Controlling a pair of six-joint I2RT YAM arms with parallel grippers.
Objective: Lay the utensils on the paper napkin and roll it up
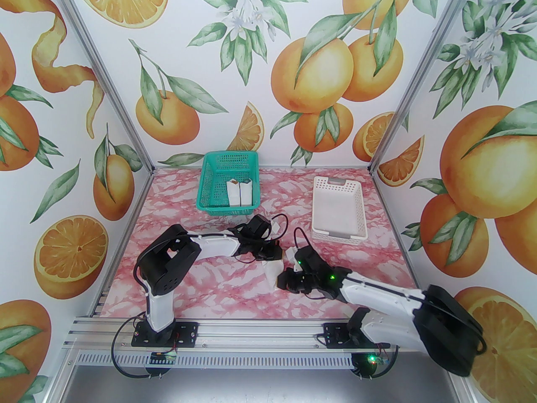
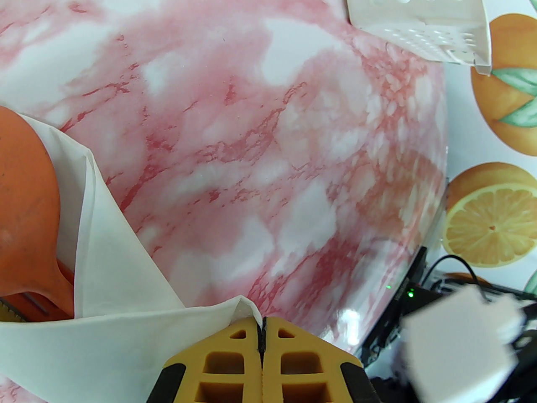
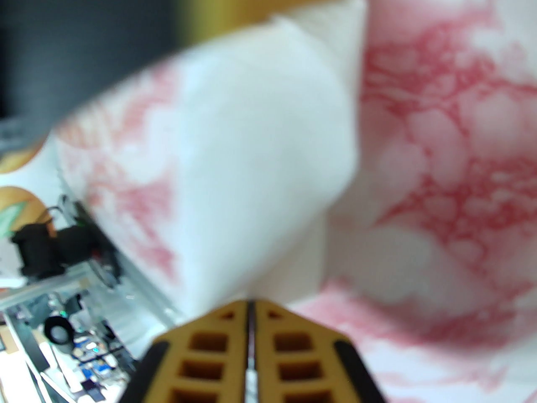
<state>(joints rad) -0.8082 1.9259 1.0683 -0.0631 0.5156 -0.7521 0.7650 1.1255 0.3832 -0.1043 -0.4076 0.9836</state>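
**Op:** What could go wrong from here?

**Spotter:** L to R. Your left gripper (image 2: 261, 323) is pinched tight on a corner of the paper napkin (image 2: 117, 279), which sits mid-table (image 1: 209, 283), a bit toward 6. It's a thin grip, so if you pull hard the paper tears or slips & the roll springs open. The spoon (image 2: 25, 208) sits at the roll's open end; tilt it and it slides out. Your right gripper (image 3: 251, 302) is at the roll's 4 o'clock. It's narrow, pads nearly together, but too blurred to tell if paper's caught.

**Op:** Counts?

**Spotter:** 1 napkin, 1 spoon visible, other utensils hidden. 2 baskets: green basket (image 1: 207, 191) at 11 w/ 2 wrapped bundles (image 1: 240, 192), white basket (image 1: 319, 208) at 1.
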